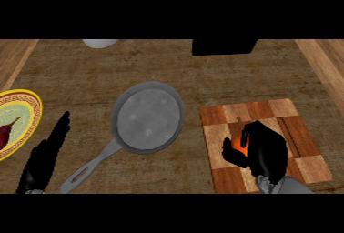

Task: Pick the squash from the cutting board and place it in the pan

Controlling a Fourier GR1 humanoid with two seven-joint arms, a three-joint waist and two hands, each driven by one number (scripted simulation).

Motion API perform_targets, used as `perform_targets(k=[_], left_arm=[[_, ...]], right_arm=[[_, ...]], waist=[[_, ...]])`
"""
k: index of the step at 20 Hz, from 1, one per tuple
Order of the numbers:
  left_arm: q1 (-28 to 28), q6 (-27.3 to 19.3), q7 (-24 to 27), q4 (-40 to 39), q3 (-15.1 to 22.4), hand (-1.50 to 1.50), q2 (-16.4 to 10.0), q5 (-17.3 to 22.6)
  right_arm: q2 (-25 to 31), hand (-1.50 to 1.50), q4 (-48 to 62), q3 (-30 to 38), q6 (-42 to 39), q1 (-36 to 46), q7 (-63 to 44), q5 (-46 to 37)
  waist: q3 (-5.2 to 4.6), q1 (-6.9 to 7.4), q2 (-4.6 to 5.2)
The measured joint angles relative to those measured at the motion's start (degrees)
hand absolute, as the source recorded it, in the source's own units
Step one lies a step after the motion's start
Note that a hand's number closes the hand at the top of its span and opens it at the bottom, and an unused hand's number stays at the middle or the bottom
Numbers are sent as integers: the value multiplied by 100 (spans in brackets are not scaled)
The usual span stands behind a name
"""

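Note:
An orange squash [241,146] lies on the checkered wooden cutting board [295,113] at the right; only a small orange patch shows. My right hand [265,148] is over it, with fingers and thumb curled round it and hiding most of it. The grey pan [146,116] sits at the middle of the counter, left of the board, with its handle [86,171] pointing toward the lower left. My left hand [48,150] rests at the lower left, fingers straight and pointing up, holding nothing.
A yellow-rimmed plate [27,107] with a dark red item on it sits at the left edge. A black object [224,46] and a white one [100,43] stand at the back. Wooden strips border the counter on both sides.

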State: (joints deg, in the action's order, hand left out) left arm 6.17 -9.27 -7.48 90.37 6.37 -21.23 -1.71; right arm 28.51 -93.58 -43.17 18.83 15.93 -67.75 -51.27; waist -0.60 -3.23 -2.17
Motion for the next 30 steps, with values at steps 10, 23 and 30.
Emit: perform_targets(k=[10,23,30], left_arm=[[-87,72,-15,153,93,0,67,-51],[-401,216,41,24,218,0,201,-167],[-568,284,-36,60,308,0,262,-228]], right_arm=[[-1602,150,-661,196,-961,867,-348,-2174],[-2741,150,2061,1541,-448,2466,304,-1325],[-2803,150,4052,1784,114,3173,765,-305]], waist=[[38,263,146],[59,617,294],[63,807,349]])
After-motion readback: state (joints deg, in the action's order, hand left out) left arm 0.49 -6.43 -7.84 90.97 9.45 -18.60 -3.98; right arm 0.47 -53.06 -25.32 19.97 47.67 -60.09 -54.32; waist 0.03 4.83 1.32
